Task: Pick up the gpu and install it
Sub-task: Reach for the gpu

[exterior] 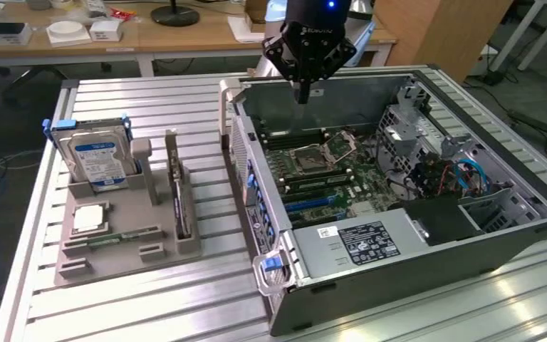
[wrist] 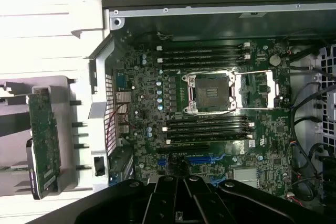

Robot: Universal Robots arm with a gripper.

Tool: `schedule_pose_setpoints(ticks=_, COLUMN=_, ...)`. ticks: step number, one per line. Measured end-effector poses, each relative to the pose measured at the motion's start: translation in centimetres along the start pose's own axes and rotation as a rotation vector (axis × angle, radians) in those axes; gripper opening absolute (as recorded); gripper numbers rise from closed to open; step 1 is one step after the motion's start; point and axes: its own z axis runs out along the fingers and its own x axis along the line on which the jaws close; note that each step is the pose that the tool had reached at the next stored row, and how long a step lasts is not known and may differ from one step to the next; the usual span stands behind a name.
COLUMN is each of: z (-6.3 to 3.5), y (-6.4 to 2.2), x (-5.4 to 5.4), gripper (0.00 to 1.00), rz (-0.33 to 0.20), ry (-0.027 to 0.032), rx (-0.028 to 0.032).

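Exterior view, left to right.
- Hard drive [exterior: 97, 160]: upright in grey holder [exterior: 126, 246] on the desk [exterior: 112, 100], far off to the exterior view's left of the tool, and lower.
- gpu [exterior: 180, 203]: on edge in the holder's narrow slot, untouched. It is nearer the tool than the drive but well apart, outside the case wall.
- Tool [exterior: 302, 91]: fingers pinched together, holding nothing, hanging over the far end of the open computer case [exterior: 397, 271].
- Directly below the tool: motherboard [exterior: 321, 171], with memory slots and bare CPU socket [wrist: 210, 92].

Risks, as judged:
- A descent here would put the fingers onto the socket.
- A low path toward the card would strike the case wall.
- Pinched fingers cannot straddle the card.
- An off-centre grip could tilt it in the slot.
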Motion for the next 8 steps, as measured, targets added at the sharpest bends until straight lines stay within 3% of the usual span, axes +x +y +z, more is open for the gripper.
schedule_pose_setpoints(ticks=8, z=-0.05, y=-0.14, x=1.8, gripper=0.1, rz=0.0, ry=0.0, rx=0.0)
